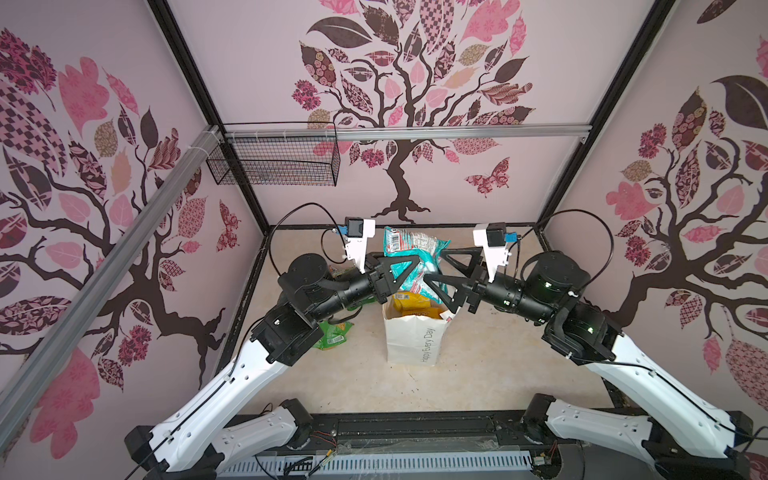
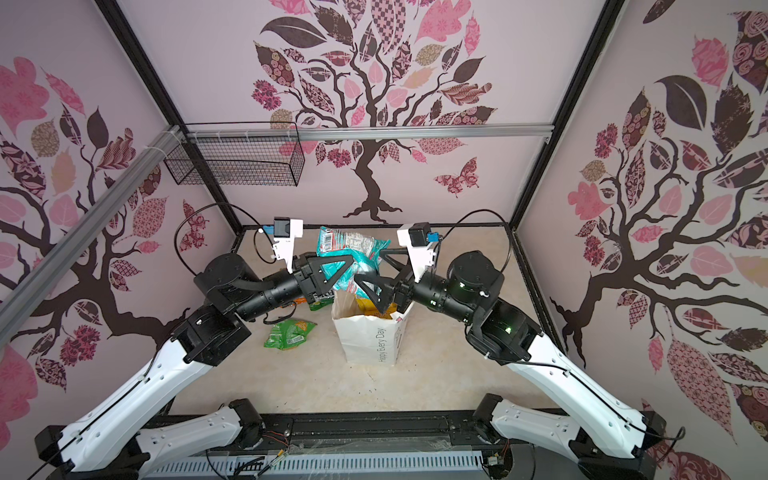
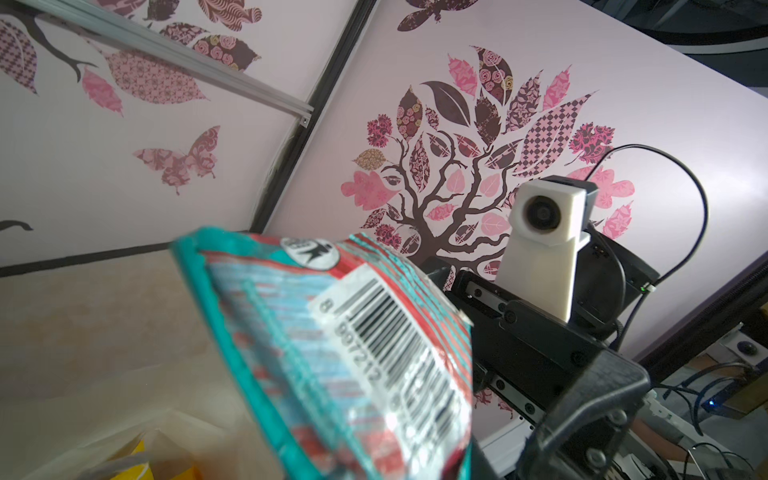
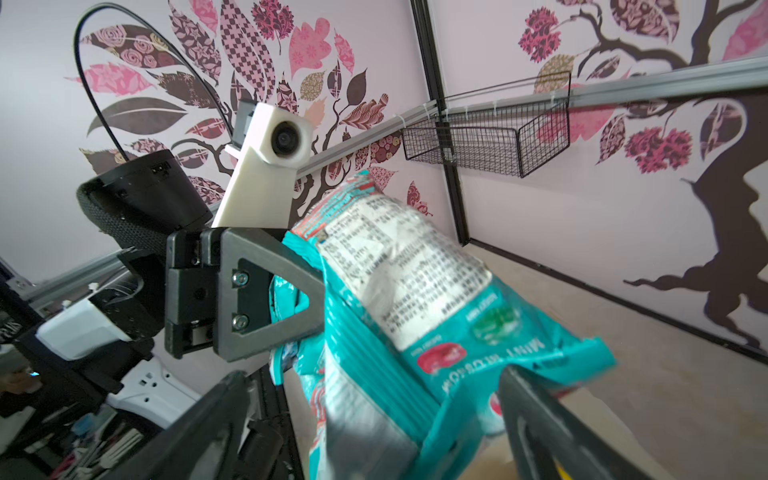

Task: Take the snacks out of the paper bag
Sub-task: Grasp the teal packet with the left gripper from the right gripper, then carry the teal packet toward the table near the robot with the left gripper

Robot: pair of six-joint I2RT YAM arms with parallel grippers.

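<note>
The left fingers (image 4: 231, 299) pinch a teal snack packet (image 1: 409, 245) and hold it up just above the paper bag (image 1: 411, 340). The right fingers (image 4: 536, 419) are spread wide, one on each side of the packet's low end. The packet looks light, crinkly and slippery, so a flat edge seam seems best to grab. Yellow packets (image 1: 415, 305) sit in the bag; a green packet (image 2: 289, 334) lies on the bench (image 1: 498, 374).

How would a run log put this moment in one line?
left gripper: shut on teal snack packet | right gripper: open around it | paper bag: upright, yellow packets inside
</note>
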